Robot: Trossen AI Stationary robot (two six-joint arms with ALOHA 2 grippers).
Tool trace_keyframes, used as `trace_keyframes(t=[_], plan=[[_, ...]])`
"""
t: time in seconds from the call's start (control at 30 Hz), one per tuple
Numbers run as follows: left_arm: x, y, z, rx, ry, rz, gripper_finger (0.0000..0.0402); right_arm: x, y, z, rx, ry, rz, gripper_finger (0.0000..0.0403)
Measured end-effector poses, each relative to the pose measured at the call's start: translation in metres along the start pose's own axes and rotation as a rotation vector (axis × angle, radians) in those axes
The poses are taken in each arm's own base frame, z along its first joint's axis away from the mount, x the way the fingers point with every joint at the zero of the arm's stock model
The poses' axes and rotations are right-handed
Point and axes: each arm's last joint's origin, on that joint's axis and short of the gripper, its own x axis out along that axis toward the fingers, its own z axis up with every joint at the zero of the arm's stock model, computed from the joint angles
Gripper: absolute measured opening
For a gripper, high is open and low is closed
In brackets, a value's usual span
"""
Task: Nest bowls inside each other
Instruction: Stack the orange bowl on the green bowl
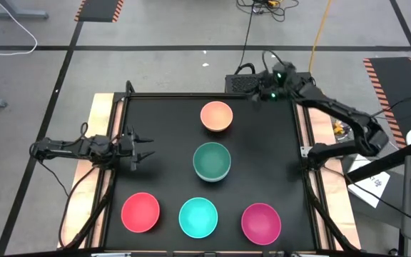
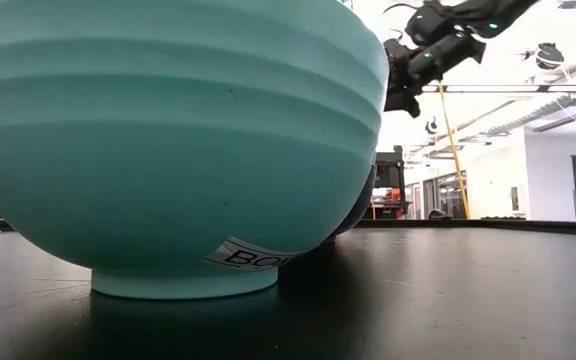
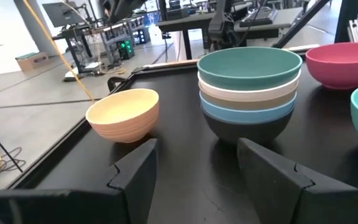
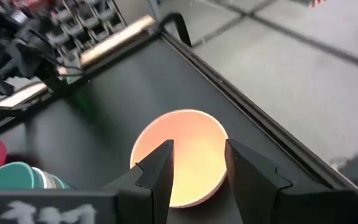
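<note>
A peach-orange bowl (image 1: 216,116) stands alone at the far middle of the black table. A stack of bowls (image 1: 212,161) stands at the centre: dark green on top (image 3: 248,64), then white, olive-grey, blue and black. Red-pink (image 1: 140,212), turquoise (image 1: 198,218) and magenta (image 1: 261,222) bowls stand in a row along the near edge. My right gripper (image 4: 197,165) hovers open above the far right part of the table, pointing slantwise down at the peach-orange bowl (image 4: 179,155). My left gripper (image 1: 145,148) waits open at the left edge, level, facing the stack.
The table has a raised dark rim (image 1: 302,128) with wooden strips outside it. A dark box with cables (image 1: 242,82) sits beyond the far edge. In the low view the turquoise bowl (image 2: 168,150) fills the foreground. Bare table lies between the stack and the left gripper.
</note>
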Motion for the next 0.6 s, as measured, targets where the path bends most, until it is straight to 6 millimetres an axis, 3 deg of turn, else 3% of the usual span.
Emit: trace_keyframes(t=[0.23,0.6], plan=[[0.0,-0.001,0.0,-0.066,-0.003,-0.019,0.0225,0.022,-0.016,0.027,0.061,0.232,-0.108,0.0137],[-0.002,0.001,0.011,-0.127,-0.065,-0.033,0.0225,0.056,-0.035,0.03,0.039,0.435,-0.094,0.0139]])
